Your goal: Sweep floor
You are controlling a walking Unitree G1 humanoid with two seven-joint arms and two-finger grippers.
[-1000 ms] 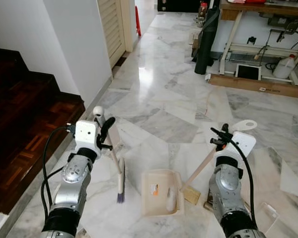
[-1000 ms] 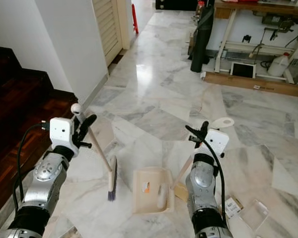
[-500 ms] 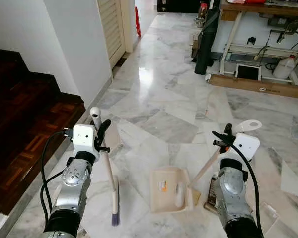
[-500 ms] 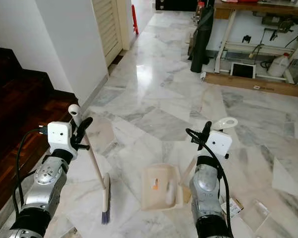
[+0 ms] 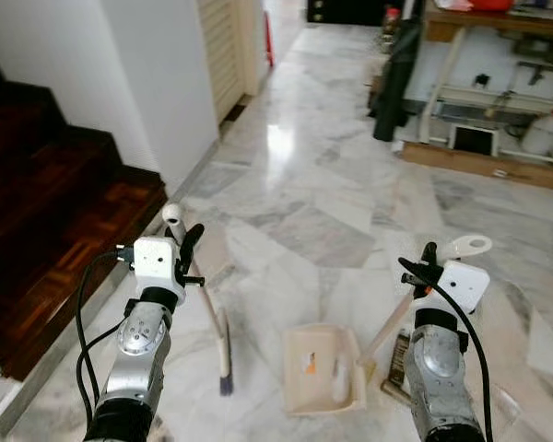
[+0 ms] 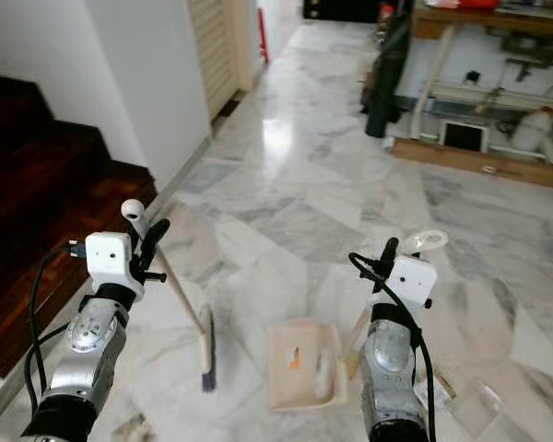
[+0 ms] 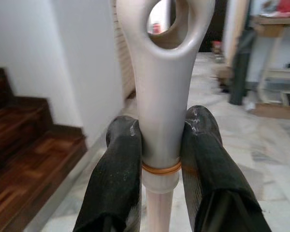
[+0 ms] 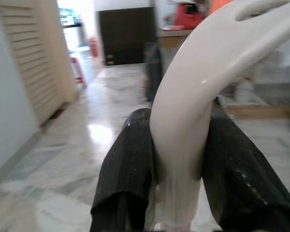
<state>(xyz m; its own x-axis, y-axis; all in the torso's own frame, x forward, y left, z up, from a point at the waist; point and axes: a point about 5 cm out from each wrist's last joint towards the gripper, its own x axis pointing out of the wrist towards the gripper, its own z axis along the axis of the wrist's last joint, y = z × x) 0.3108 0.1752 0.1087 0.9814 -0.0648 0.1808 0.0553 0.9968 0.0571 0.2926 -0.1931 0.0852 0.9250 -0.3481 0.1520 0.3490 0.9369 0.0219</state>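
- The cream plastic broom with dark bristles (image 5: 223, 354) stands in the lower left of the frame, its long handle slanting up and leftward, its bristle head touching the grey-veined white marble floor (image 5: 323, 184).
- The left gripper (image 7: 160, 159) is clamped on the broom's handle near its looped top end; one black finger (image 7: 120, 179) presses on each side of the shaft.
- The cream plastic dustpan (image 5: 321, 368) lies flat on the marble at lower centre, just right of the broom head, with its long cream handle rising up and to the right.
- The right gripper (image 8: 181, 159) is closed around that dustpan handle just under its looped end, a black finger (image 8: 130, 174) tight against either side.
- A flat brown piece (image 5: 398, 359) lies on the floor beside the dustpan, close to the right arm.
- At left, dark wooden stairs (image 5: 46, 203) meet a white wall (image 5: 152, 74).
- In the upper right stands a white-legged workbench (image 5: 498, 37), with a long wooden plank (image 5: 484, 166) on the floor before it.
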